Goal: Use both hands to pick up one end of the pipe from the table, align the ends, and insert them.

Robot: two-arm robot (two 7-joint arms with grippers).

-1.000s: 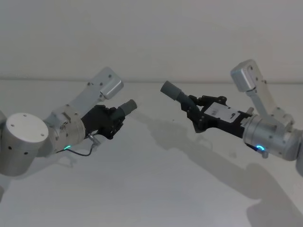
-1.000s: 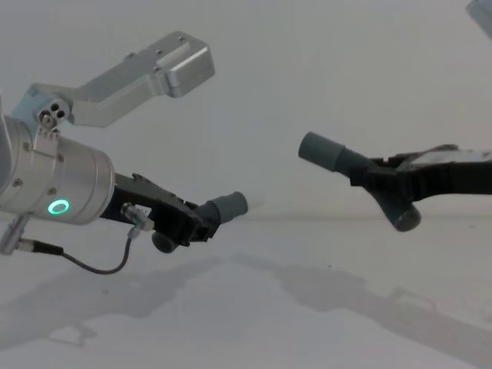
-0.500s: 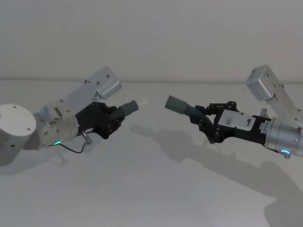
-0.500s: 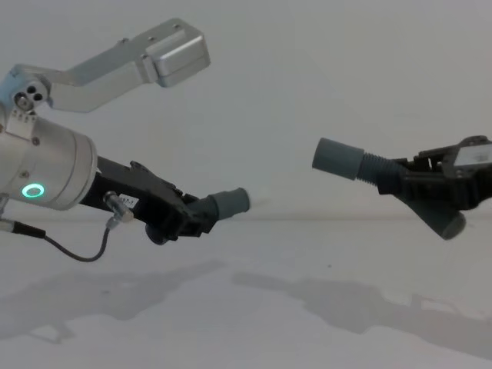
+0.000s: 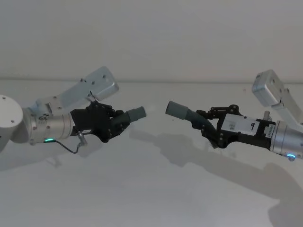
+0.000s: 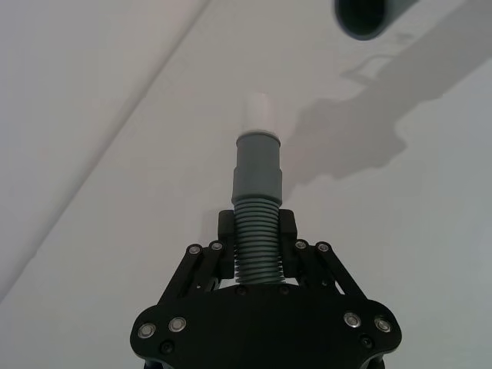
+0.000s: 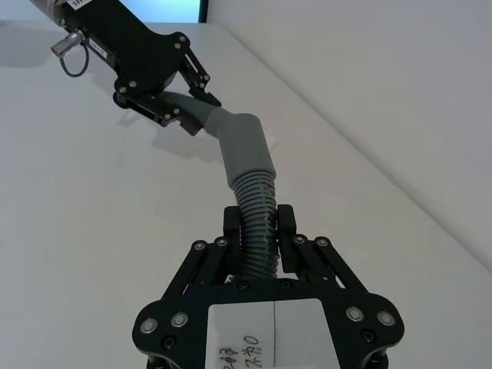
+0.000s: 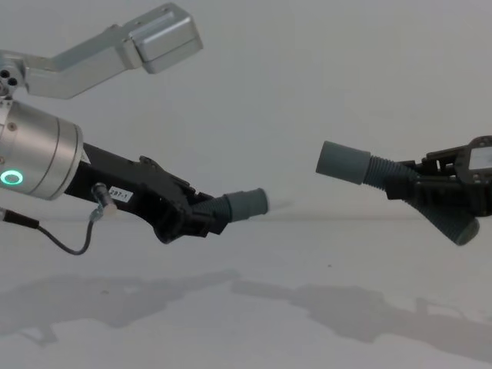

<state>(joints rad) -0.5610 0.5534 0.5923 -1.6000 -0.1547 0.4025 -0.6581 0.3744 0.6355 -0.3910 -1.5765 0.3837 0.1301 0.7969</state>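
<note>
Pipe's spigot piece [image 5: 135,114] sits clamped in the left gripper [image 5: 118,123], its hollow piece [image 5: 180,110] in the right gripper [image 5: 205,123]. We see both arms reaching inward, near level, above the table [image 5: 142,189], with the cuffs [image 8: 344,162] facing but apart. The gap has narrowed since half a second ago.

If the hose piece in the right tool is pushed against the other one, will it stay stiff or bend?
It probably flexes slightly: the right hose piece is ribbed and curved beyond the right tool. Its smooth cuff looks rigid, so it should keep its shape on contact.
</note>
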